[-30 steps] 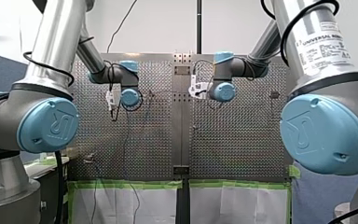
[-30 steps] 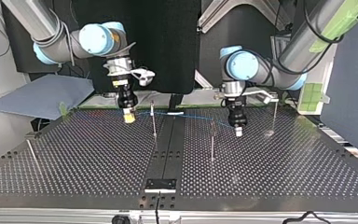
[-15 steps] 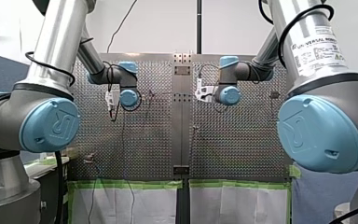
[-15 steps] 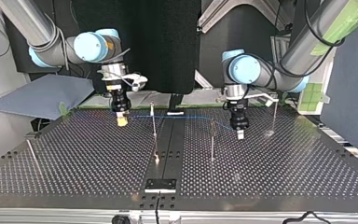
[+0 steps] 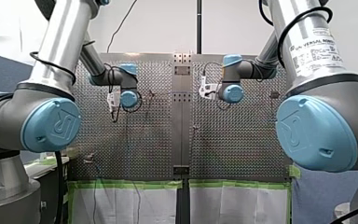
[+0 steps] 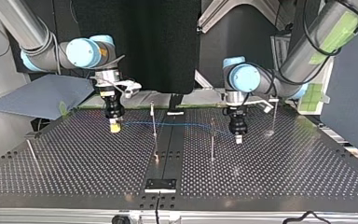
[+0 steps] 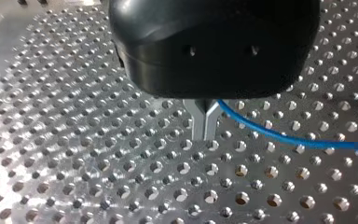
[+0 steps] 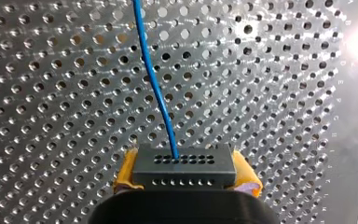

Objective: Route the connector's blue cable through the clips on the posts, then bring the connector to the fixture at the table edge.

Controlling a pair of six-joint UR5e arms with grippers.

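**Grip, right arm.** The right gripper (image 6: 115, 126) is clenched on the connector (image 8: 184, 167). The dark block sits squarely between the yellow pads (image 8: 127, 171), hole rows facing out. It hangs just above the bench (image 6: 74, 177), near the edge on the arms' side, toward the corner on that arm's side.

**Grip, left arm.** The left gripper (image 7: 204, 131) is pinched down on the blue cable (image 7: 279, 136). The metal fingers (image 7: 198, 122) meet, and the cable leaves them to one side. It hangs low over the bench, near the same edge, on the other side of the centre strip.

**Cable.** It runs off the connector's face and spans between the two grippers, close to taut with a slight sag. In the top view it crosses the first post (image 6: 154, 122) and the second post (image 6: 212, 142) near their upper parts. You cannot tell from here whether it sits in either clip or merely passes in front of them.

**Step (judgement).** You are in the routing phase. The fixture (image 6: 160, 185) at the opposite bench edge is well apart from the connector, so delivery is not yet begun.

**Next move (judgement).** Keep both grips firm and tension even. Steer the span to clip height on the first post and press it in sideways. Confirm seating before going on to the second post. Too much pull risks bending a post or dragging the cable through the left grip.
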